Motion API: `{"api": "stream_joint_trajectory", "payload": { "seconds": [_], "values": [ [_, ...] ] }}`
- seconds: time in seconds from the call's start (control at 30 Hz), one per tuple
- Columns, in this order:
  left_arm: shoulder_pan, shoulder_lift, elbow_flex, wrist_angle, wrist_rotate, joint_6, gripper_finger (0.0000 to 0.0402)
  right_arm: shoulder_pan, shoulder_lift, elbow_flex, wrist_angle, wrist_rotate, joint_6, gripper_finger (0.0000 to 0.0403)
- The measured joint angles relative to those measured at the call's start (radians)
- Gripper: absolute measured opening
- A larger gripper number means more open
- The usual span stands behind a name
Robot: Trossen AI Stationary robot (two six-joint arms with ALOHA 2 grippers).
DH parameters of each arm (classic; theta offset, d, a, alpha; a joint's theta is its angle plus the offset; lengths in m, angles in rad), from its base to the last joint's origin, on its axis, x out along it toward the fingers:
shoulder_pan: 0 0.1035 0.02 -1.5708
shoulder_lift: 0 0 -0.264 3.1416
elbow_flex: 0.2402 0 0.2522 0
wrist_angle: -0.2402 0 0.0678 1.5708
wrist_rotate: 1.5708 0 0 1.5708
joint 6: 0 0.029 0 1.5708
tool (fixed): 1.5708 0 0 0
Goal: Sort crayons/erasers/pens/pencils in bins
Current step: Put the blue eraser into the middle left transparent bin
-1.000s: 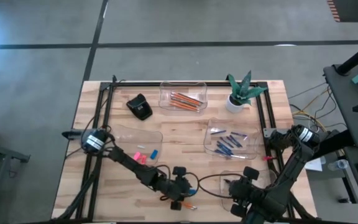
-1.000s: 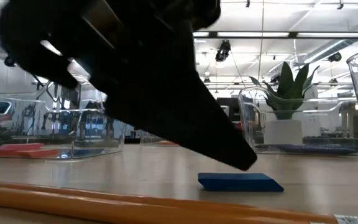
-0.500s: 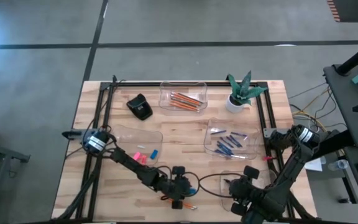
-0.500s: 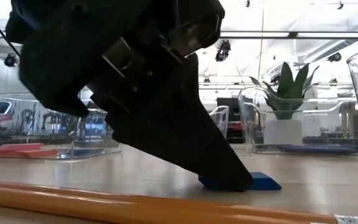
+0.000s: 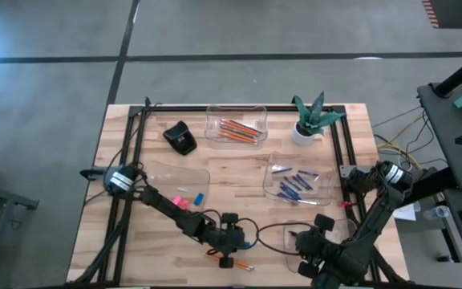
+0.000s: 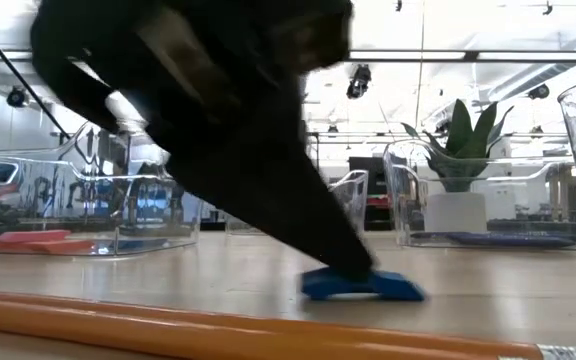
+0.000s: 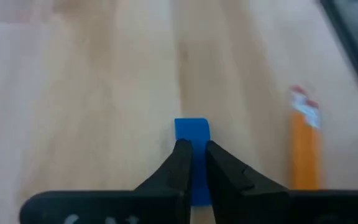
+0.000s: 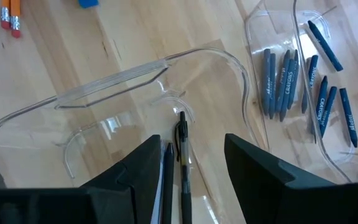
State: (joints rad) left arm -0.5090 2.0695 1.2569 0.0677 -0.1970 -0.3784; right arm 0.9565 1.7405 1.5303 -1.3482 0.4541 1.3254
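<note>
A blue eraser [image 7: 191, 129] lies flat on the wood near the table's front edge, with my left gripper [image 5: 243, 241] shut on it. A long orange pencil [image 6: 218, 335] lies just nearer the front edge. My right gripper [image 8: 188, 177] hangs open above the near right bin [image 5: 291, 241], which holds dark pens [image 8: 182, 152]. Other bins hold blue crayons [image 5: 297, 183], orange pencils [image 5: 237, 128], and pink and blue erasers [image 5: 184, 201]. My left gripper pinches the blue eraser between its two fingers around its middle. The fingers [image 6: 343, 262] slant down from the table's left and lie along the eraser. The eraser's far end [image 6: 403, 290] rests on the table.
A black lump-shaped object [image 5: 181, 138] and a potted plant [image 5: 310, 120] stand at the back. A second pencil end [image 7: 303, 149] lies beside the eraser. Bare wood lies between the bins in the table's middle.
My left gripper has sunk onto the blue eraser and shut on it. The eraser has slid a little along the table and stays on the wood.
</note>
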Motion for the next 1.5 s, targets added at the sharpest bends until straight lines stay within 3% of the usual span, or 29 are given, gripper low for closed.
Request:
{"api": "stream_joint_trajectory", "payload": {
  "seconds": [0.43,0.57,0.87,1.07,1.2,1.5],
  "values": [
    [-0.002,-0.114,-0.021,0.012,0.063,0.02,0.0001,0.001,0.0,-0.004,0.004,0.003,0.007,0.0171],
    [-0.005,-0.117,-0.022,-0.025,0.119,-0.02,0.0001,-0.006,0.0,-0.008,0.094,0.097,0.002,0.0171],
    [-0.064,-0.168,-0.022,-0.138,0.432,-0.305,0.0002,-0.116,0.066,-0.009,0.511,0.174,-0.238,0.0171],
    [-0.166,-0.23,-0.023,-0.227,0.424,-0.437,0.0002,-0.204,0.166,-0.01,0.57,0.134,-0.189,0.0171],
    [-0.231,-0.279,-0.026,-0.259,0.368,-0.482,0.0002,-0.239,0.196,-0.009,0.588,0.083,-0.161,0.0176],
    [-0.318,-0.347,-0.027,-0.384,0.241,-0.535,0.0002,-0.272,0.256,0.021,0.796,-0.059,-0.107,0.0234]
  ]
}}
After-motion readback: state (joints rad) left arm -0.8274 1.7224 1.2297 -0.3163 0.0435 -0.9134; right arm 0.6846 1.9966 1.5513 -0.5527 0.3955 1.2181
